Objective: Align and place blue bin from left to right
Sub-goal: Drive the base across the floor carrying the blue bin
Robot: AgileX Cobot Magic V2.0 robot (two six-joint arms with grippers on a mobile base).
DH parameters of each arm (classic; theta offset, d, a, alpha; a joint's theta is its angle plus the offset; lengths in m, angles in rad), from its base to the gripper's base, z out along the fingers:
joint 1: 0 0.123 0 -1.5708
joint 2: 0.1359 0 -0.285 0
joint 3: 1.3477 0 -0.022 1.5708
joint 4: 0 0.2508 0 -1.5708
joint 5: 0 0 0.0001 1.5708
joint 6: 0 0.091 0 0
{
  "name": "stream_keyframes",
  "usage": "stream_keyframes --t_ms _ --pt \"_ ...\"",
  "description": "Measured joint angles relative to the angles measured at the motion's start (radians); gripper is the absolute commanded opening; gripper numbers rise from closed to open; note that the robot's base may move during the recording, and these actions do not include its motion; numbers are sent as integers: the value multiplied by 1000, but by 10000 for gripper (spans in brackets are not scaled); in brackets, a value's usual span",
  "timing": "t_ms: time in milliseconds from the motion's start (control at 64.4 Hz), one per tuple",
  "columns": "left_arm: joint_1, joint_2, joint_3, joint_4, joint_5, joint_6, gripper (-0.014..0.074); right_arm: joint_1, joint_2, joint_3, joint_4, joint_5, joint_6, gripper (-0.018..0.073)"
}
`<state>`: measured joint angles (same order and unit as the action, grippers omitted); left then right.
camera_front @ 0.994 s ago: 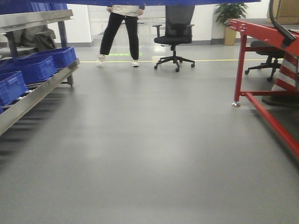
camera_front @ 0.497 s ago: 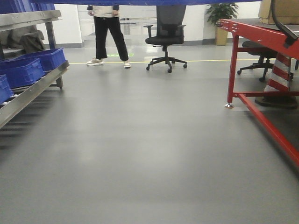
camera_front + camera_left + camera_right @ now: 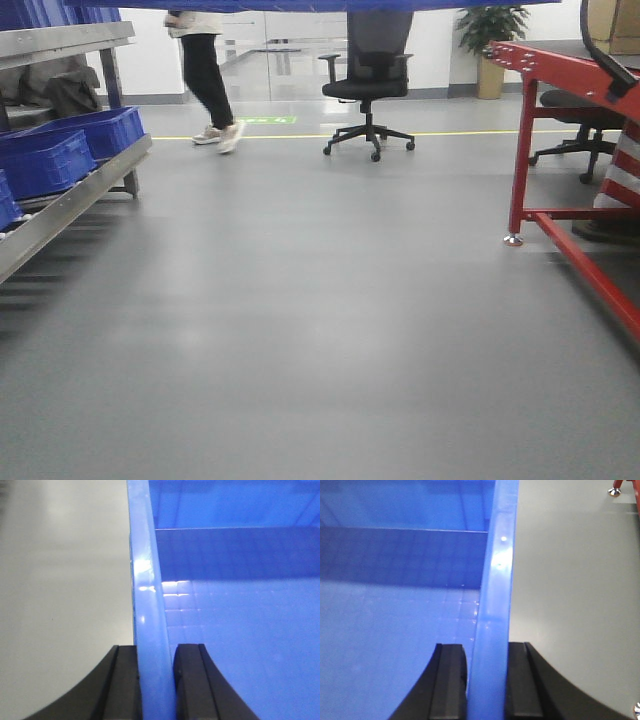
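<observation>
Since half a second ago the front view has slid: the red table (image 3: 570, 70) and the nearer chair (image 3: 370, 85) now sit further right in frame, and the person (image 3: 205, 80) has walked further left. In my judgement the base is travelling or turning with its load, so the task is in the carry stage, with placement not yet begun. The blue bin (image 3: 225, 605) is held off the floor (image 3: 320, 330) between the two arms. Its edge shows as a blue band along the top of the front view. The left gripper (image 3: 155, 680) has its fingers closed down to the thickness of the bin's left rim, one pad outside and one inside the wall. The right gripper (image 3: 487, 680) pinches the right rim the same way. Neither wrist view shows any gap at the pads. Count: one blue bin carried and two grippers, both engaged. The rack (image 3: 70, 205) at left holds two blue bins (image 3: 45, 160) in full view on its lower shelf and a corner of a third at the frame edge; more blue shows on the upper shelf, number not determinable. There are two chairs, the second (image 3: 575, 105) behind the table, plus one person, one plant (image 3: 490, 25) and one striped cone (image 3: 625, 175).
</observation>
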<state>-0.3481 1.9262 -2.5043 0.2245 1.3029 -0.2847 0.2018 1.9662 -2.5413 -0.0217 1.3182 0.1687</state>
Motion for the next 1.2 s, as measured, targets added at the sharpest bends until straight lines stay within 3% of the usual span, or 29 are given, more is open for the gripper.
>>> stream_keyframes --t_ms 1196 --pt "0 0 0 0 0 0 -16 0 0 0 0 0 0 -79"
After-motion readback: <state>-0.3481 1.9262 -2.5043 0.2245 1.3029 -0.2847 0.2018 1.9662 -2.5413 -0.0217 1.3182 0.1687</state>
